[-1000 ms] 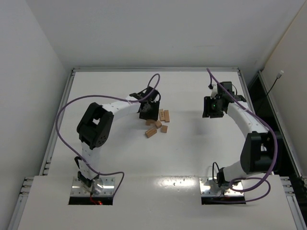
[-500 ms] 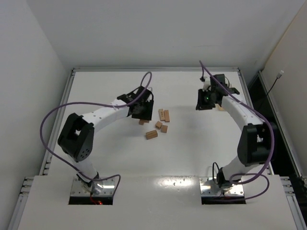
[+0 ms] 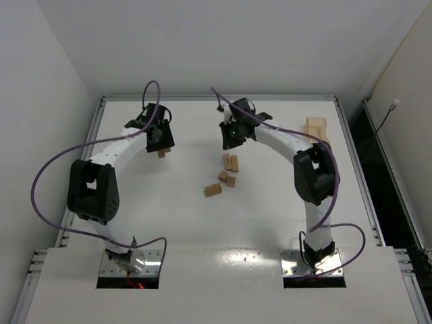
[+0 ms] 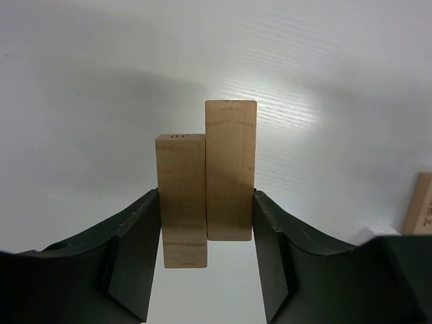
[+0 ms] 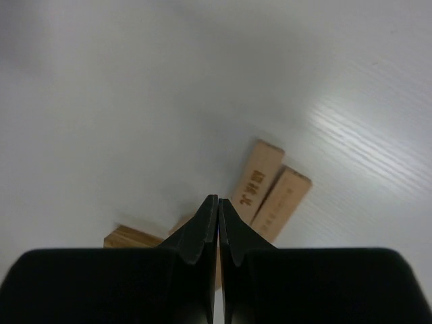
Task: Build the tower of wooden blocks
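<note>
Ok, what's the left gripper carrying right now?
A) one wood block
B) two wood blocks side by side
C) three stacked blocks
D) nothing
B: in the left wrist view the left gripper clamps two wood blocks side by side between its fingers, one reaching further out than the other.

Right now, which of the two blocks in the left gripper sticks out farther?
The unmarked block; its far end reaches past the stamped block beside it.

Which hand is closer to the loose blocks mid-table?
Right. The right hand hangs just beyond the loose blocks; the left hand is well off to their left, gripping two blocks.
</note>
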Controlling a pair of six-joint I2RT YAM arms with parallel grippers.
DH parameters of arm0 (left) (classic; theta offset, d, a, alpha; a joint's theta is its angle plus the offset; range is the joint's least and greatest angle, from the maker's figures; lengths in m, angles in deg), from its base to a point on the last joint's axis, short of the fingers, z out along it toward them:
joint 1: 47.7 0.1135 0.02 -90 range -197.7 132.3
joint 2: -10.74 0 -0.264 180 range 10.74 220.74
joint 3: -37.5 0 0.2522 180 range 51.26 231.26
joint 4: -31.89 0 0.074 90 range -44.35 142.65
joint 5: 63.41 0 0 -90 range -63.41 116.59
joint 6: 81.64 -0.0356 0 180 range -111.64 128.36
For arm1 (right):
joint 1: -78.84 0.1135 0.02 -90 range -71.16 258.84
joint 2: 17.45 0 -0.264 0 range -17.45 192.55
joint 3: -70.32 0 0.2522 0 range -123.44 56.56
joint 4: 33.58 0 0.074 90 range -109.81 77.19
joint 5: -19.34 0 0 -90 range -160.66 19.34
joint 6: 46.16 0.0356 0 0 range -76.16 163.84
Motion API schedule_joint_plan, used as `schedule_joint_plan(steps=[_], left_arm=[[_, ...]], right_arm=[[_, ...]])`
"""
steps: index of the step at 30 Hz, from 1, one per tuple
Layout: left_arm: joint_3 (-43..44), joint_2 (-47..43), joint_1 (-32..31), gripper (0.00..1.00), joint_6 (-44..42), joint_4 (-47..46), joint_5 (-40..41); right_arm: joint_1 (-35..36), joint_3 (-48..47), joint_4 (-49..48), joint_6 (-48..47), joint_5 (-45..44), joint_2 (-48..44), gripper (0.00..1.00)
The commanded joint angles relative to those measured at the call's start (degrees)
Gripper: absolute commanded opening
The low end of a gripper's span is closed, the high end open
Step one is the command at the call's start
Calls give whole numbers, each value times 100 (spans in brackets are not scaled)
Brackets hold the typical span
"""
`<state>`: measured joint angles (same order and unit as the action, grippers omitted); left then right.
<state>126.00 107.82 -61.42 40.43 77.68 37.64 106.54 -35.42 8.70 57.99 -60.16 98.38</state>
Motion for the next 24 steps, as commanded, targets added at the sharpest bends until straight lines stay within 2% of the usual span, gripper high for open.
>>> schedule_joint_plan(steps=[1, 14, 24], left_arm=[[173, -303, 289, 0, 71, -92, -58], [6, -409, 466, 0, 71, -206, -296], [58, -295, 466, 0, 124, -206, -402]], right_arm=[[253, -381, -65, 281, -276, 403, 0], [385, -847, -56, 791, -1015, 1223, 0], [332, -847, -56, 896, -901, 1328, 0]])
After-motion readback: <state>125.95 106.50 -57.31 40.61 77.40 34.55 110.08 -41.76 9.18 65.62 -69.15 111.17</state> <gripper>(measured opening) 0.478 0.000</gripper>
